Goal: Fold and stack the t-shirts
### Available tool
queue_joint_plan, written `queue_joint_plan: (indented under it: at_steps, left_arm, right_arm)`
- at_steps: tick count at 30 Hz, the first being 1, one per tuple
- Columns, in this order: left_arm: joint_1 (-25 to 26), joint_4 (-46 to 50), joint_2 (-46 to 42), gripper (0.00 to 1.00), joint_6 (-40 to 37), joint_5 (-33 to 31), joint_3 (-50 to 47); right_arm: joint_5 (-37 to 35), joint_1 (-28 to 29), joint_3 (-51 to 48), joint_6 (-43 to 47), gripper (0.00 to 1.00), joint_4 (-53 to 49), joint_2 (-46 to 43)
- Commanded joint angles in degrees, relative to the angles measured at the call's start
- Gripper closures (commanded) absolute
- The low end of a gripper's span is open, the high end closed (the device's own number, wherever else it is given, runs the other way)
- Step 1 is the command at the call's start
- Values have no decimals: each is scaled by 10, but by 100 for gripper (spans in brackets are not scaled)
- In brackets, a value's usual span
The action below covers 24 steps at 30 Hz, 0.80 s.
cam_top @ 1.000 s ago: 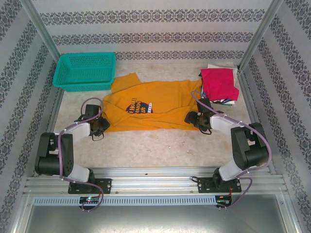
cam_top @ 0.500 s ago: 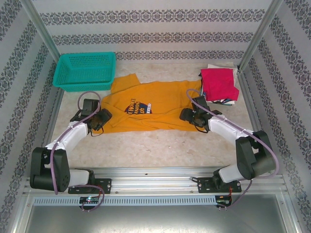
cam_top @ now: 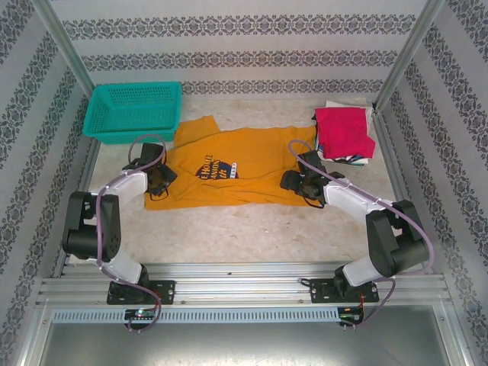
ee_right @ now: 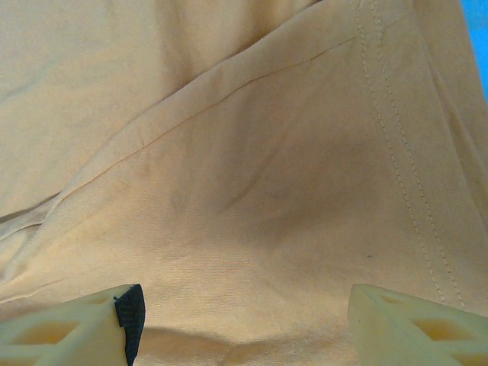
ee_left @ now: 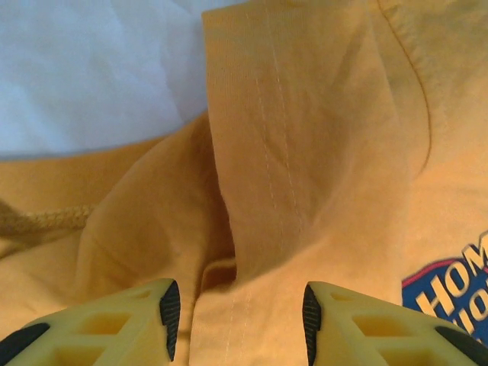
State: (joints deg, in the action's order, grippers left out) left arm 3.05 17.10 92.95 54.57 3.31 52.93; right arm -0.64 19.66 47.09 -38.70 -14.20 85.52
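A mustard-orange t-shirt with dark chest lettering lies spread in the middle of the table. My left gripper hovers low over its left sleeve area, jaws open. In the left wrist view a raised fold of orange cloth runs between the dark pads. On the shirt's right side, my right gripper stands open; the right wrist view has smooth orange cloth under the wide-apart fingers. A folded crimson-red t-shirt tops a small pile of white and dark ones at the back right.
A teal mesh basket stands at the back left, close to the orange shirt's upper sleeve. Patterned walls and metal posts enclose the table. Bare tabletop lies between the shirt and the arm bases.
The left gripper has moved up and toward the back onto the shirt's left edge, its arm folding back. The right gripper has risen over the shirt's right side.
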Motion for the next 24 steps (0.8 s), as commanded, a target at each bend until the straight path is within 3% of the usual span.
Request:
queue_joint_plan:
  at_steps: [1, 4, 10, 18, 24]
  left_arm:
    - [2, -26, 18, 56, 6, -24, 24]
    - [2, -40, 35, 65, 10, 0, 33]
    - [4, -55, 31, 100, 38, 55, 30]
    - [38, -39, -46, 100, 96, 45, 0]
    - [54, -75, -76, 100, 183, 60, -51]
  right_arm:
    - [-17, 2, -5, 4, 29, -7, -16]
    - [-18, 1, -6, 6, 29, -7, -19]
    - [-12, 0, -2, 6, 29, -3, -13]
    - [1, 3, 2, 1, 29, 12, 4]
    - [6, 5, 11, 1, 29, 20, 20]
